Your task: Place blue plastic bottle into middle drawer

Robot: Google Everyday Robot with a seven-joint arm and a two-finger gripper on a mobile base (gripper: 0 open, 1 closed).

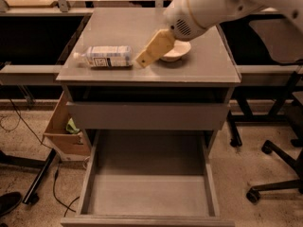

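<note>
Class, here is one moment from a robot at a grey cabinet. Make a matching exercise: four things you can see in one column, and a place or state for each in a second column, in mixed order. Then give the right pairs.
Things
1. blue plastic bottle
2. cream bowl
3. middle drawer
4. claw

Places or states
A. pulled wide open
B. lying on its side, at the left of the cabinet top
C. hanging well above the cabinet top, between bottle and bowl
D. standing upright on the cabinet top, right of the bottle

Pairs: 1-B, 2-D, 3-A, 4-C
</note>
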